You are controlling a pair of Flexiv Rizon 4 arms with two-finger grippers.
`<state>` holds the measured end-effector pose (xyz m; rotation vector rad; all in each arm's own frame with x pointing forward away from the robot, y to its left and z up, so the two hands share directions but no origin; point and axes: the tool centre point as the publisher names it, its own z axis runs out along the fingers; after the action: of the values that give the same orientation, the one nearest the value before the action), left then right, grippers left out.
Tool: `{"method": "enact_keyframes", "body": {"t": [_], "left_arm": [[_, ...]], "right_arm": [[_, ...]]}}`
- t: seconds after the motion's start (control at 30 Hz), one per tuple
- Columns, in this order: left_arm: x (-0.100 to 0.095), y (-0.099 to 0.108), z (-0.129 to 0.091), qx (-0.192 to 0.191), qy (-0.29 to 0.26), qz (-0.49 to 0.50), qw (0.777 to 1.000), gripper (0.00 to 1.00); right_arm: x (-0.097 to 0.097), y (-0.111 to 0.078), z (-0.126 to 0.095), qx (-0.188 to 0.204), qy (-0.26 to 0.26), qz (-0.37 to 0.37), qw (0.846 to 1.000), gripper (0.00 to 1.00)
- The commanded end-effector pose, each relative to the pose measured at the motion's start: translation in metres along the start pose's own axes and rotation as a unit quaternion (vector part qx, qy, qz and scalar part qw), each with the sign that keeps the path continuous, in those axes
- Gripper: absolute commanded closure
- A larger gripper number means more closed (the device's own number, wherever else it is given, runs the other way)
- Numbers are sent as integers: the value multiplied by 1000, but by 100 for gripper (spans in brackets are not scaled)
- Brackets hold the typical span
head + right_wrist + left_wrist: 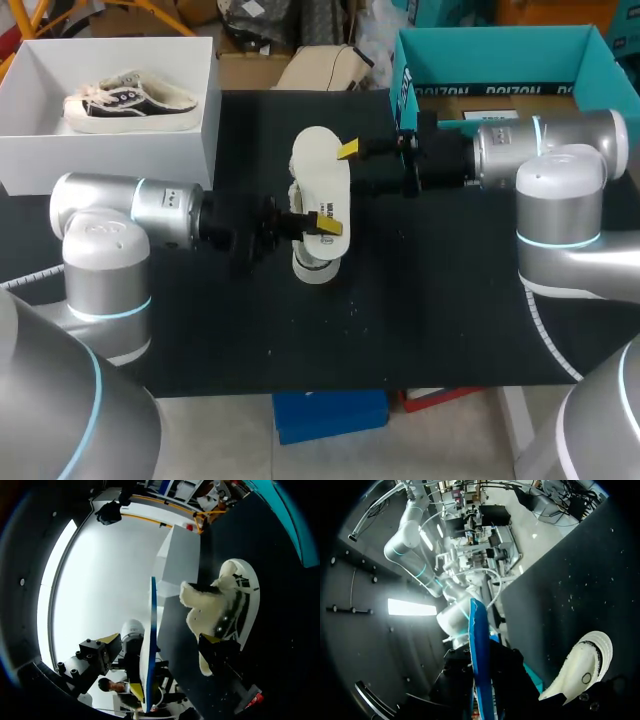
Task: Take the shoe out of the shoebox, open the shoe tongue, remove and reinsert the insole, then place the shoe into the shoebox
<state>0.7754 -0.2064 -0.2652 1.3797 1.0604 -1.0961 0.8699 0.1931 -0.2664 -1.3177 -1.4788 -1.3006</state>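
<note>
Colours logged: shoe (220, 610) has cream fleece lining, white sole, black trim. insole (151, 630) has a blue edge and white face. table (430, 300) is black. Far left, white box (30, 150); the second shoe (130, 105) inside is black with cream laces. Far right, teal box (590, 70).

A white open cardboard shoebox (110, 160) is set at the upper left of the frame, at the corner of the black table mat (430, 320), and a black-and-white canvas sneaker (130, 103) is laid in it. A teal open cardboard box (500, 45) is set at the upper right. At the centre, a white fleece-lined shoe (316, 266) is laid on the mat, and a thin flat white-and-blue insole (320, 165) is held level just above it. The left gripper (327, 226) is placed at the insole's lower end, the right gripper (349, 150) at its upper right edge.
</note>
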Motion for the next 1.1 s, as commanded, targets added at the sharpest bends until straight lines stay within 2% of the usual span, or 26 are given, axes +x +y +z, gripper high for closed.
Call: {"method": "enact_keyframes", "body": {"t": [0.03, 0.13, 0.3, 0.77, 0.83, 0.87, 0.9, 0.93, 0.97, 1.1], "left_arm": [[0, 0, 1, -1, 1, 1, 1000, 100], [0, 0, 1, -1, 1, 1, 1000, 100], [0, 0, 1, -1, 1, 1, 1000, 100], [0, 0, 1, -1, 1, 1, 1000, 100], [0, 0, 1, -1, 1, 1, 1000, 100], [0, 0, 1, -1, 1, 1, 1000, 100], [0, 0, 1, -1, 1, 1, 1000, 100], [0, 0, 1, -1, 1, 1, 1000, 100], [0, 0, 1, -1, 1, 1, 1000, 100], [0, 0, 1, -1, 1, 1, 1000, 100]], "right_arm": [[-6, 0, 4, 41, 19, 7, 999, 0], [-2, -5, 7, 64, 33, 11, 997, 0], [3, -10, 8, 82, 41, 11, 996, 0], [8, -23, 17, 109, 40, 21, 993, 0], [8, -25, 17, 108, 37, 27, 993, 3], [7, -26, 16, 107, 36, 29, 993, 7], [7, -27, 15, 106, 36, 30, 993, 18], [7, -28, 15, 105, 35, 33, 993, 33], [6, -29, 15, 104, 34, 34, 993, 39], [5, -30, 14, 102, 33, 36, 994, 45]]}}
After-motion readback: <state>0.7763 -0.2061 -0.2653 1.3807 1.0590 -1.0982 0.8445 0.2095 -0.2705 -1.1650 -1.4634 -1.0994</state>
